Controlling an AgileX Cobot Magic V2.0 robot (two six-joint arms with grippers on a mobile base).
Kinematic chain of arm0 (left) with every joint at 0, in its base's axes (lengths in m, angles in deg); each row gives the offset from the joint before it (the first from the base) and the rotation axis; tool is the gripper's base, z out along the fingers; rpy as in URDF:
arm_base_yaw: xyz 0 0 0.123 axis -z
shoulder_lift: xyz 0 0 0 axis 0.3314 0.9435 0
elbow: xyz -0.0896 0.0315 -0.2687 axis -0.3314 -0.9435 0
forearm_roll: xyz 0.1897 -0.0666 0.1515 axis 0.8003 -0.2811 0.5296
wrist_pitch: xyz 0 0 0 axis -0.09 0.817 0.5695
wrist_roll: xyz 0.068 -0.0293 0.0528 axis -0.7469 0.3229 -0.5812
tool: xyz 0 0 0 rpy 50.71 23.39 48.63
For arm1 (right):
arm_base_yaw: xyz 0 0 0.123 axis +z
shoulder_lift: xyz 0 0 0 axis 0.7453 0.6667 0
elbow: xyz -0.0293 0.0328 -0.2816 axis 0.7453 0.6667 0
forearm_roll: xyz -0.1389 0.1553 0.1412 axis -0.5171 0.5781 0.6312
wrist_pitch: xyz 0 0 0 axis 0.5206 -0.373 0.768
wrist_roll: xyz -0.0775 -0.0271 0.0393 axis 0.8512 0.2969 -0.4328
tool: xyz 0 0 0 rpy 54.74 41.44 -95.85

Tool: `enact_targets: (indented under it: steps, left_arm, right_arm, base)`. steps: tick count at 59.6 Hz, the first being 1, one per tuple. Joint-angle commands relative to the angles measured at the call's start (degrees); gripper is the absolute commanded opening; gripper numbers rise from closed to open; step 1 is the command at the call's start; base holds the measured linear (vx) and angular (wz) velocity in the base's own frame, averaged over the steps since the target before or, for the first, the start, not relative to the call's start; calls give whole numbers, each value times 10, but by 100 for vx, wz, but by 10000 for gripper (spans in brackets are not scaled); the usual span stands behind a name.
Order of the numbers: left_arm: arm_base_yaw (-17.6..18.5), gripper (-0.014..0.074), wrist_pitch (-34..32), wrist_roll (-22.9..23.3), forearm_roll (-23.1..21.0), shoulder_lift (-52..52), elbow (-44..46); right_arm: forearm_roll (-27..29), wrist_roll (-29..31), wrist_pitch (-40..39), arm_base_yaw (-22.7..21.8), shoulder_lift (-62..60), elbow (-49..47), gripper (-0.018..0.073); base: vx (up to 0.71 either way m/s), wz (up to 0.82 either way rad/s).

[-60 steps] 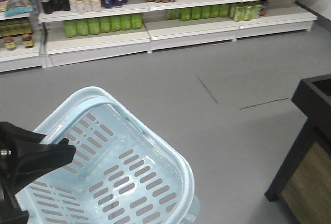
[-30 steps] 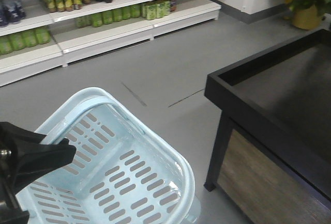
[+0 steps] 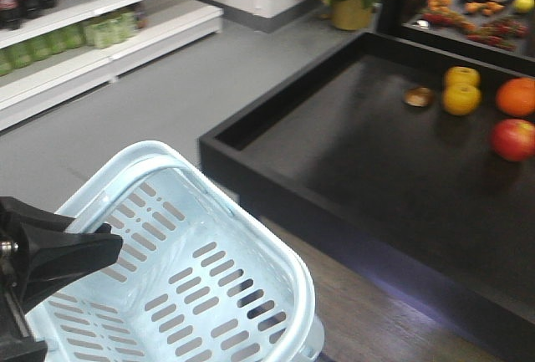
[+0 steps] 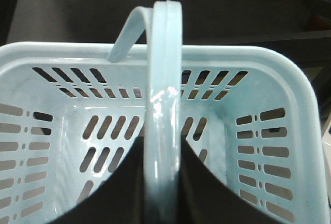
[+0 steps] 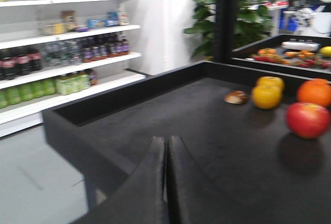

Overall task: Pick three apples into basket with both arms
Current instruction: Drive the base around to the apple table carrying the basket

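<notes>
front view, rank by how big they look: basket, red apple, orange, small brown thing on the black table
1. basket
2. red apple and orange: too alike to rank
3. small brown thing

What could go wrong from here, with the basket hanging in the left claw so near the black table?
The basket sits close to the edge of the black table and could knock against it.
It hangs only by its handle in the left claw, so it may swing.
The right claw is shut; it must open before the red apple, and the orange beside it could be taken by mistake.
</notes>
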Motion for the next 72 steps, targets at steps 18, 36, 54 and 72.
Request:
enact_targets:
  steps: [18,36,54,72]
  left_arm:
    - [2,-6,-47,2,-22,-6,18]
    - [2,-6,-47,2,-22,-6,18]
    - [2,-6,-47,2,-22,-6,18]
    - [2,-6,-47,2,-22,-6,18]
  right_arm:
    - [-1,1,-41,-4,-7,8,-8]
    - [-1,1,-41,-4,-7,8,-8]
    - [-1,1,-41,-4,-7,8,-8]
    - [-1,1,-41,-4,-7,8,-8]
  base:
    - [13,-60]
    - [9,-41]
    - [5,-26]
    - [3,-24]
